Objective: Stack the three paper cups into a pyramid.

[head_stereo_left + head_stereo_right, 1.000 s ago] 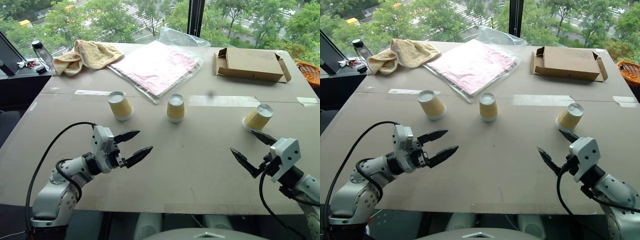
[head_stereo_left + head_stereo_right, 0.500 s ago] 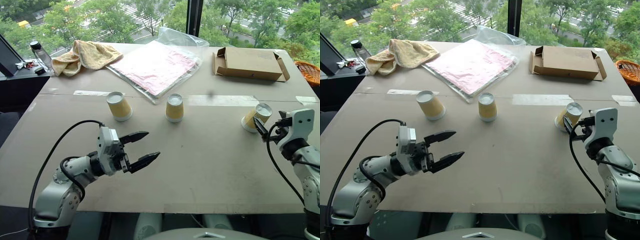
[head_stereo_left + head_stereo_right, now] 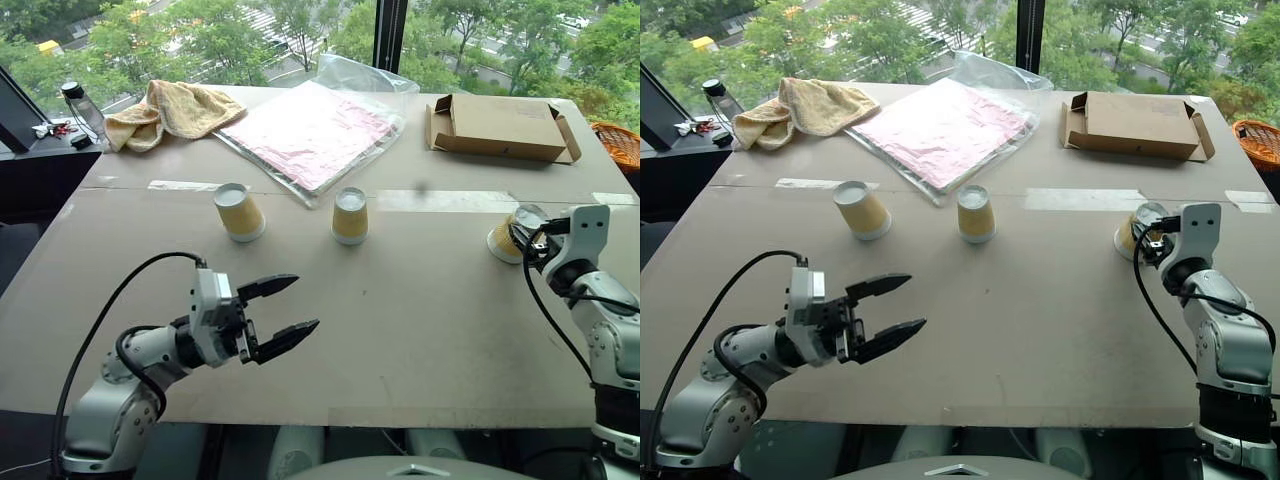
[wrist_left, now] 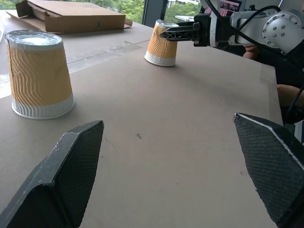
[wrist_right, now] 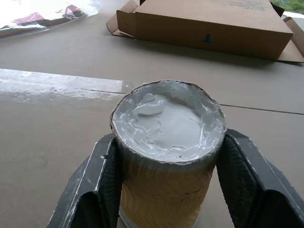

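Right pincer (image 5: 164,190) is clamped on the tilted cup (image 5: 167,142) between its fingers; excess squeeze may crush its wall, while the left pincer (image 3: 285,308) stands wide open, empty

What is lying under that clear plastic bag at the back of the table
Through the clear plastic bag a flat pink sheet shows, resting on the table. Whether anything lies beneath the sheet is covered and cannot be seen.

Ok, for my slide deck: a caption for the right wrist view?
Right gripper closed on an upside-down paper cup, cardboard box behind.
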